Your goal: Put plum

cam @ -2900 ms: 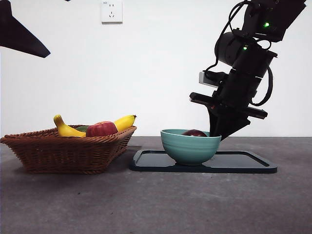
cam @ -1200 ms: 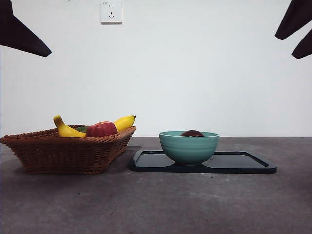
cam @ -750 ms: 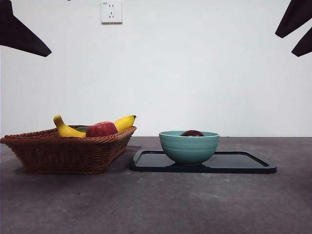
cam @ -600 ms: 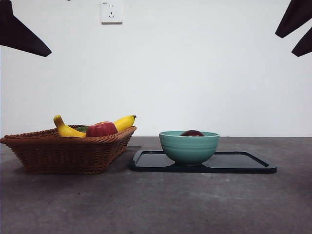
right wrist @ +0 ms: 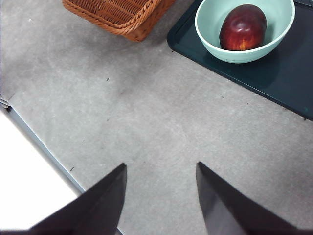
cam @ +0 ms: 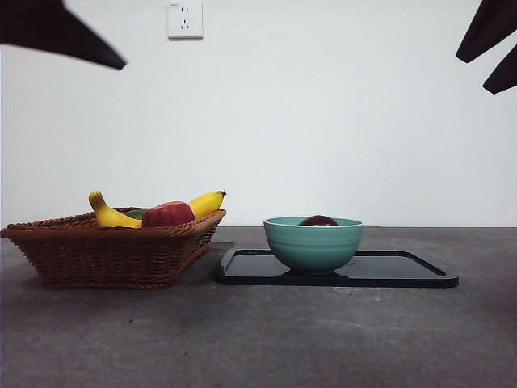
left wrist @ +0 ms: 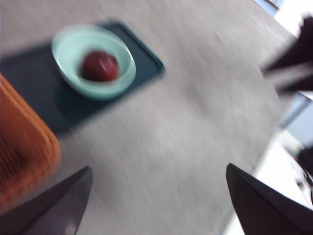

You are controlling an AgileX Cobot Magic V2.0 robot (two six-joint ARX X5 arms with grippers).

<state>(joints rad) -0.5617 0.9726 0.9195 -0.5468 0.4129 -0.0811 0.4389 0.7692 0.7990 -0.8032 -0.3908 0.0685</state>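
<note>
At the left of the table you have a brown wicker basket (cam: 113, 246). It holds a yellow banana (cam: 153, 208) lying across its far side and a red apple (cam: 168, 214) in front of the banana; a small green item shows behind the apple, too hidden to identify. On the wall above the basket you can see a white socket (cam: 185, 18).

Just right of the basket lies a flat black tray (cam: 404, 271), its near left corner close to the basket's right edge without touching it. A pale green bowl (cam: 313, 244) stands on the left part of the tray. The plum (right wrist: 243, 27) rests inside this bowl; from the front only its dark top shows above the rim, while the right wrist view shows it whole, glossy and dark red, lying against the bowl's inner wall. The rest of the tray to the right of the bowl is bare. The grey table (cam: 258, 339) in front of the basket and tray carries nothing that blocks access to the bowl.

The left gripper (left wrist: 156, 196) hangs high above the table, well apart from the bowl. Its jaws are spread wide and hold nothing. Its view is blurred.

The right gripper (right wrist: 160, 196) also hangs high, over bare table, well apart from the bowl and tray. Its jaws stand moderately apart with only table surface between them, gripping nothing.
</note>
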